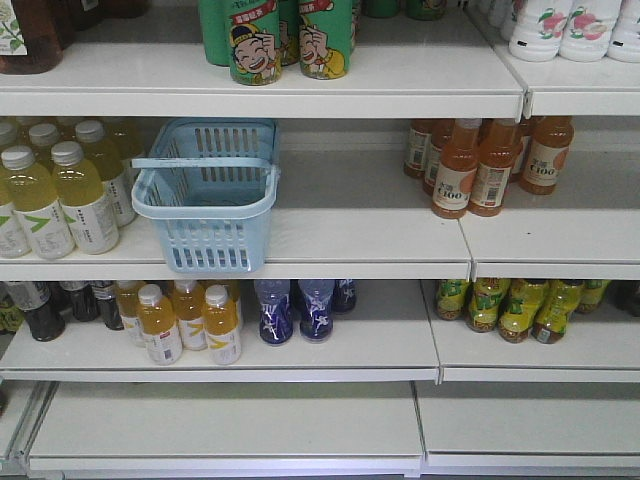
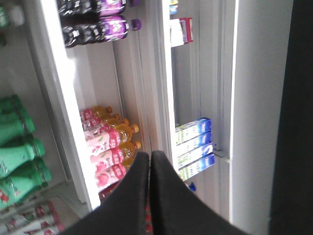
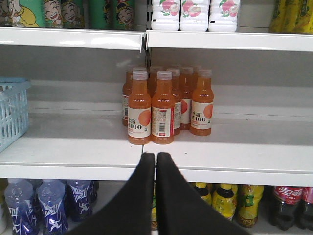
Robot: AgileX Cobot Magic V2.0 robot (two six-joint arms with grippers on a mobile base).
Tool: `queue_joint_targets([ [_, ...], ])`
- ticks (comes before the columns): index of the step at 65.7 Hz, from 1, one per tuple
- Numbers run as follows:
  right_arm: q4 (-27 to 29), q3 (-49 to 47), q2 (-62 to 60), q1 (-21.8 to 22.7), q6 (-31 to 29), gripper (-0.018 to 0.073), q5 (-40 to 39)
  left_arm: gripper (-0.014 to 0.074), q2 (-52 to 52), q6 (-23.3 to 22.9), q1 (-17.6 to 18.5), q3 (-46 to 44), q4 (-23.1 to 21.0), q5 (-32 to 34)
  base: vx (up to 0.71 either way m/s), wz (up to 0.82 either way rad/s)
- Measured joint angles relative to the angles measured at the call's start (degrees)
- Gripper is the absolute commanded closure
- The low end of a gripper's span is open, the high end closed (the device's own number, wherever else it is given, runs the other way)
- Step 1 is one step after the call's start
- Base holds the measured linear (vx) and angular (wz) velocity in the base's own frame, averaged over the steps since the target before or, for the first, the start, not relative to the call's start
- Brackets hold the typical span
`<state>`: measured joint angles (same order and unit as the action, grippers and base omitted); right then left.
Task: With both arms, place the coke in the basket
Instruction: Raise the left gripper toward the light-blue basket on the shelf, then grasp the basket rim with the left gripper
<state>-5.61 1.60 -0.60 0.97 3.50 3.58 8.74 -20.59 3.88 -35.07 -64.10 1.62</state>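
The pale blue basket [image 1: 210, 250] stands on the middle shelf, its swing handle lying across the top, and it looks empty. Its slotted side also shows at the left edge of the right wrist view as the basket [image 3: 12, 115]. The coke is on the lower shelf, at the bottom right of the right wrist view. My right gripper [image 3: 156, 155] is shut with nothing in it, in front of the middle shelf's edge below the orange bottles. My left gripper [image 2: 150, 154] is shut and empty, pointing at a shelf unit seen sideways. Neither arm shows in the front view.
Orange drink bottles [image 1: 485, 165] stand on the middle shelf right of the basket, and yellow bottles [image 1: 60, 190] stand left of it. Green cans [image 1: 280, 40] are on the shelf above. Dark cola bottles with red labels [image 3: 288, 200] sit on the lower shelf. Pink-labelled bottles [image 2: 110, 142] lie ahead of the left gripper.
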Motion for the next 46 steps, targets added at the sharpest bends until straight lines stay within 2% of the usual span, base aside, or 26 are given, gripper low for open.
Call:
queue_joint_targets([
  [9,0.0,0.0,0.0,0.0,0.0,0.0564,0.0,0.0602,12.44,7.71,0.0,-9.08,-0.22,-2.1,0.0,0.0],
  [18,0.0,0.0,0.0,0.0,0.0,0.0564,0.0,0.0602,26.05,15.7,0.0,-13.97,-0.22,-7.04,0.0,0.0],
  [33,0.0,0.0,0.0,0.0,0.0,0.0564,0.0,0.0602,45.19,19.29,0.0,-14.32,-1.49,-13.38,0.0,0.0],
  [39,0.0,0.0,0.0,0.0,0.0,0.0564,0.0,0.0602,50.78,23.35,0.0,-14.32,-6.28,-14.14,0.0,0.0],
  [42,0.0,0.0,0.0,0.0,0.0,0.0564,0.0,0.0602,53.35,26.48,0.0,-14.32,-10.21,-14.52,0.0,0.0],
  [46,0.0,0.0,0.0,0.0,0.0,0.0564,0.0,0.0602,56.99,32.59,0.0,-14.32,-17.89,-15.93,0.0,0.0],
])
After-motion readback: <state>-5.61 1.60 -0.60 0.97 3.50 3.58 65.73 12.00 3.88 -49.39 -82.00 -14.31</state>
